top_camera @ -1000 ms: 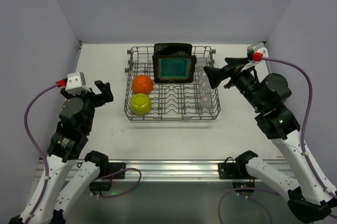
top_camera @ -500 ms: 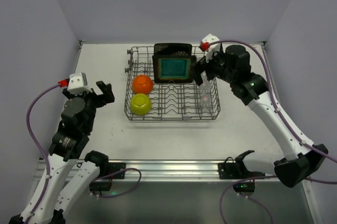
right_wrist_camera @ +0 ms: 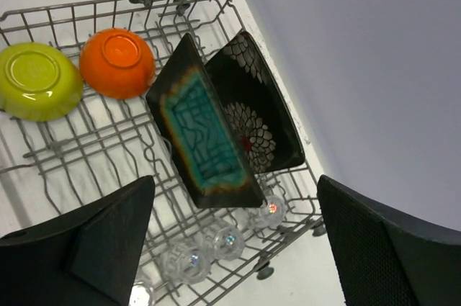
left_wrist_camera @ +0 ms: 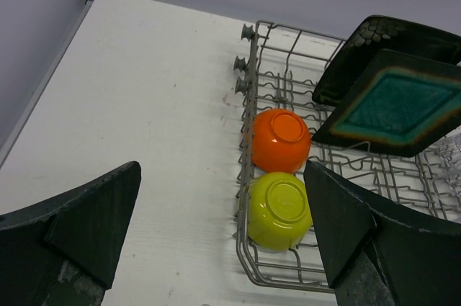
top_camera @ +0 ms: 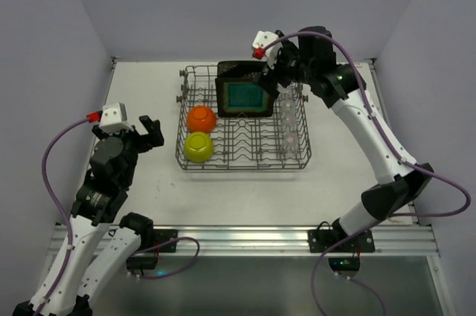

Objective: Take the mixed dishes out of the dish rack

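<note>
Swung in from the 3 o'clock side, the right gripper (top_camera: pixel 274 76) now hangs with jaws spread wide over the 1 o'clock corner of the dish rack (top_camera: pixel 242 165). The teal-centred plate (top_camera: pixel 244 97) stands just below it toward 7 o'clock. Well off at the rack's 9 o'clock, the left gripper (top_camera: pixel 149 131) is equally spread and holds nothing.

The rack sits mid-way on a white table (top_camera: pixel 141 93) enclosed by pale lilac walls (top_camera: pixel 245 4).

It holds two square black plates on edge at 12 o'clock, the flowered plate (right_wrist_camera: pixel 252 115) behind the teal one. One orange bowl (top_camera: pixel 201 118) and one yellow-green bowl (top_camera: pixel 198 146) lie upturned at 9 o'clock. Four clear glasses (top_camera: pixel 288 119) line the 3 o'clock side.
</note>
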You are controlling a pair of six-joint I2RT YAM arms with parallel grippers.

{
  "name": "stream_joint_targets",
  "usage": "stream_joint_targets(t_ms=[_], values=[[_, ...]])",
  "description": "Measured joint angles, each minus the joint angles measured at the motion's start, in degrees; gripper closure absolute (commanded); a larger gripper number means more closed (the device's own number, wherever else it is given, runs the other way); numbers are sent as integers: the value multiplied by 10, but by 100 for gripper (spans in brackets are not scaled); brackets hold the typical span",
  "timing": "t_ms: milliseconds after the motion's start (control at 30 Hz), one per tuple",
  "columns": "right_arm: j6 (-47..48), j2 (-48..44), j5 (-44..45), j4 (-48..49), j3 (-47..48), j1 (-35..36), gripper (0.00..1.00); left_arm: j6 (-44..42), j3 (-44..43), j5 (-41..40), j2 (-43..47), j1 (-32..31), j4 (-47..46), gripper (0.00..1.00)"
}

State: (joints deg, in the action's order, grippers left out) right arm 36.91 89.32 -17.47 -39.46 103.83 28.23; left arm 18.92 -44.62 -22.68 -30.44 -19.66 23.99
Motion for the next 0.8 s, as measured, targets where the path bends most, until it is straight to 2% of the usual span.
stream_joint_targets(t_ms=[133, 433, 633, 800], values=[[36, 82, 0, -15, 78, 1, 8, 0, 3, 0, 0, 0, 0, 0], [90, 219, -22, -38, 172, 1, 8, 0, 5, 9, -2, -8, -1, 0], [130, 243, -34, -31, 159, 1, 9, 0, 5, 9, 1, -14, -1, 0], [155, 263, -34, -16, 137, 1, 15, 0, 5, 10, 2, -14, -4, 0]])
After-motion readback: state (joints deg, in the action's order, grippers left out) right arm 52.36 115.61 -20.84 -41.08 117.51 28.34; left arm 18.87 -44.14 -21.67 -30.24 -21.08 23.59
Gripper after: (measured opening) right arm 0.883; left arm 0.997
